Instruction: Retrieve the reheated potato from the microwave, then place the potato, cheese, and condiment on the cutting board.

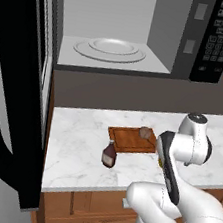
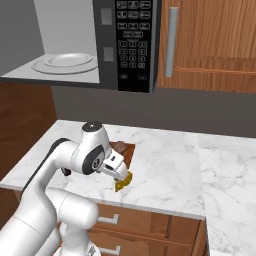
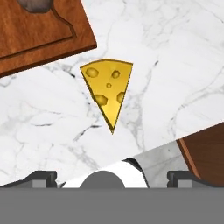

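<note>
Left base view: microwave [image 1: 145, 32] door open, a plate on the turntable; potato [image 1: 144, 132] sits on the cutting board [image 1: 129, 140], condiment [image 1: 109, 155] upright on the marble counter [image 1: 78, 144] just beside the board. Right base view: cheese [image 2: 123, 181] lies on the counter beneath the gripper [image 2: 119, 175]. Hand view: fingers spread wide apart, holding nothing; the wedge lies flat, clear of the board.

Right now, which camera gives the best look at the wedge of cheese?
The hand view: the cheese lies in full sight on the marble counter, just off the cutting board. The right base view shows a yellow sliver beneath the gripper; in the left base view the arm hides it.
</note>
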